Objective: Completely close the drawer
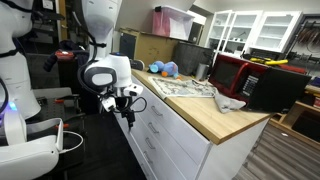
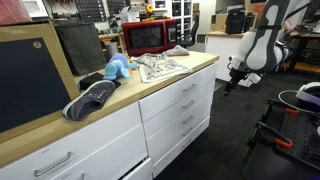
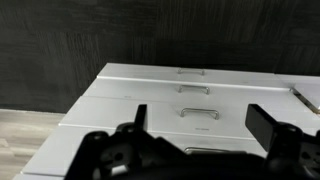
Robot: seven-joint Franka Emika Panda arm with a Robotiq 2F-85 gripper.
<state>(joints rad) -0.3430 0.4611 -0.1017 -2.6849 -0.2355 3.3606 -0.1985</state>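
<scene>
In an exterior view the drawer [image 2: 168, 95] is the shallow white top one, just under the wooden counter [image 2: 150, 84]. Its flat front, with a small metal handle [image 2: 188, 87], looks flush with the taller fronts [image 2: 170, 125] below.

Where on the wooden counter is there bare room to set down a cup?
Bare wood lies at the counter corner before the microwave and grey cloth. It is crowded farther along, around the newspaper and blue toy.

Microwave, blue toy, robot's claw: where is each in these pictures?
Microwave [image 2: 148, 38]: exterior view, on its dark door.
Blue toy [image 2: 118, 68]: exterior view, on its body.
Claw [image 3: 200, 118]: wrist view, midway between its open fingertips.
</scene>
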